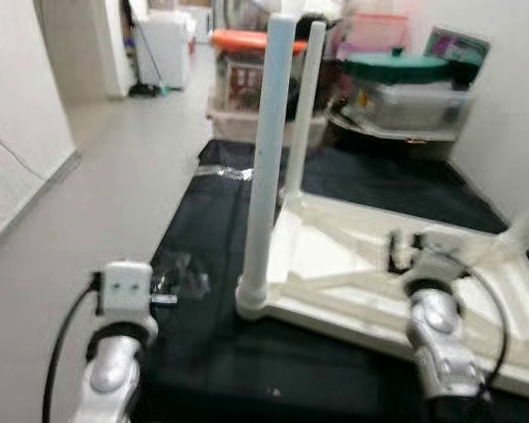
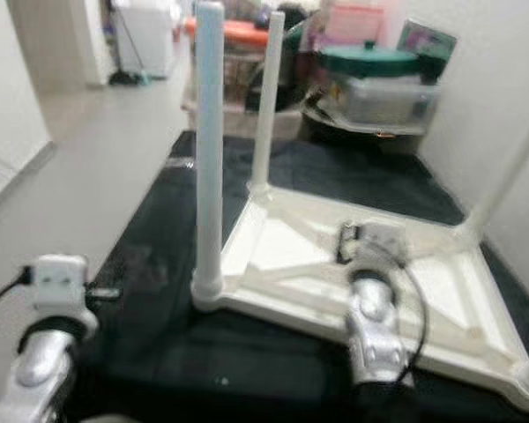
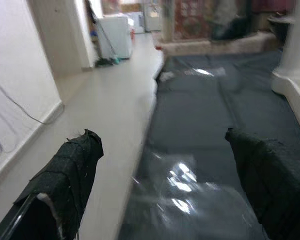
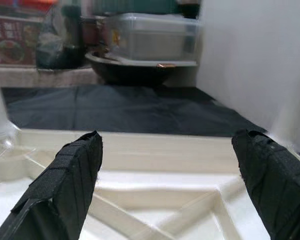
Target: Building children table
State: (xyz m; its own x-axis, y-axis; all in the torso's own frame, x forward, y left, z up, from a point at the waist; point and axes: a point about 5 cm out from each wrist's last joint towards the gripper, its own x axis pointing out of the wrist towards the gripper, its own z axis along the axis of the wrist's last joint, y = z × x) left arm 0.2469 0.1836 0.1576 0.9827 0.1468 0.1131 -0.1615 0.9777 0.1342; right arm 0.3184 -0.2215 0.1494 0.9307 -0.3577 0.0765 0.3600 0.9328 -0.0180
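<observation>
Upturned white tabletop (image 1: 353, 291) on black mat (image 1: 212, 352): legs (image 1: 266, 167) already standing. Right gripper (image 4: 165, 190) above it, left gripper (image 3: 165, 200) over mat; both wide apart, empty.

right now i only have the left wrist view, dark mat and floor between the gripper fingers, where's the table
Observer: The white tabletop lies upside down on the black mat, ahead and to the right of the left gripper.
Operator: any legs on it yet
Observer: Two white legs stand upright at its left corners, near and far; a third rises at the far right corner by the wall.
Operator: where's the right gripper
Observer: The right gripper is open over the tabletop's ribbed underside, empty.
Operator: anything near my left gripper
Observer: A small clear plastic bag lies on the mat just ahead of it.
</observation>
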